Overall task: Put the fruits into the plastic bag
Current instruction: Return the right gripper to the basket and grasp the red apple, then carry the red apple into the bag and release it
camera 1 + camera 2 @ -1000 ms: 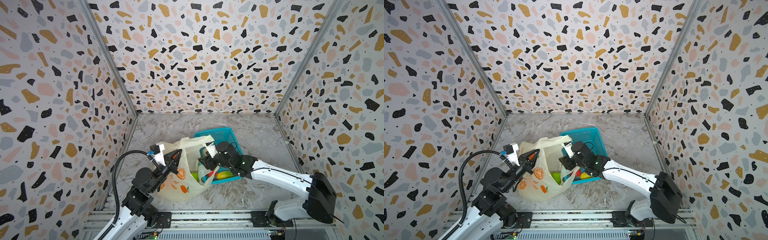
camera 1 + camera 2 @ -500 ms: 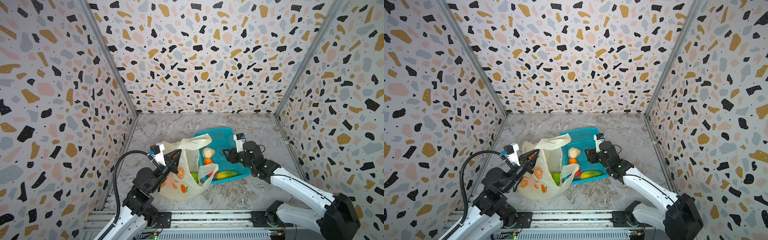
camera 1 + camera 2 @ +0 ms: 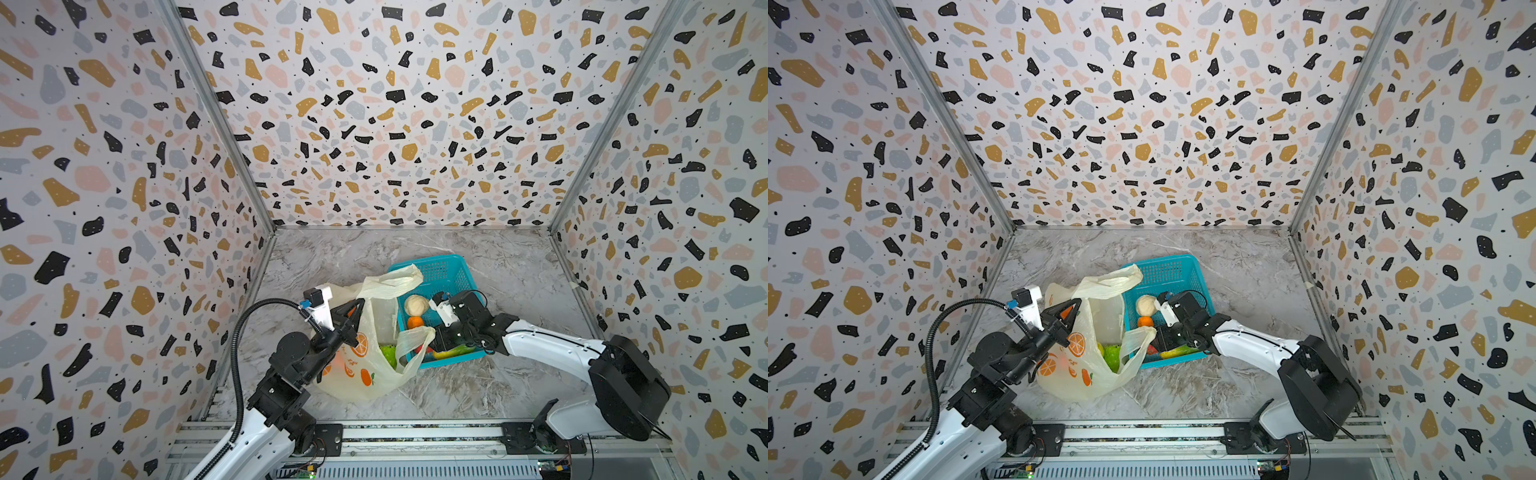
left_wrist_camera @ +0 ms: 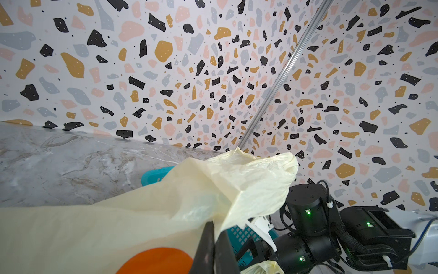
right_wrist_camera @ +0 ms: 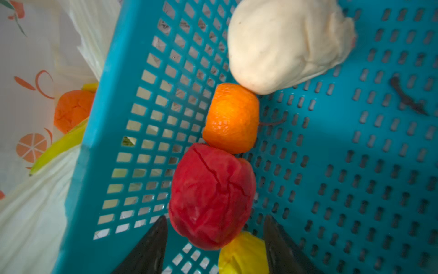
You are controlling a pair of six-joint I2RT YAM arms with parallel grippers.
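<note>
The pale-yellow plastic bag (image 3: 365, 370) (image 3: 1075, 376) stands left of the basket with its mouth up. My left gripper (image 3: 356, 308) (image 3: 1074, 306) (image 4: 214, 229) is shut on its upper edge. A green round fruit (image 3: 388, 355) (image 3: 1112, 356) and a yellow banana (image 5: 59, 147) lie inside it. In the basket sit a beige ball (image 3: 416, 304) (image 5: 284, 42), a small orange (image 3: 414, 322) (image 5: 232, 118), a red piece (image 5: 211, 197) and a yellow-green elongated one (image 3: 453, 353) (image 5: 241, 255). My right gripper (image 3: 434, 345) (image 3: 1162, 343) (image 5: 214, 219) is open, its fingers either side of the red piece.
The teal perforated basket (image 3: 440, 270) (image 3: 1167, 270) (image 5: 355, 166) touches the bag's right side, and one bag handle (image 3: 392, 280) drapes over its left rim. Patterned walls close in the marble floor (image 3: 519, 270) on three sides. A metal rail (image 3: 415, 432) runs along the front.
My right gripper left the bag's mouth, swung out to the right, then came down into the basket's near end over the red piece, opening slightly wider. The left gripper and bag stayed put.
</note>
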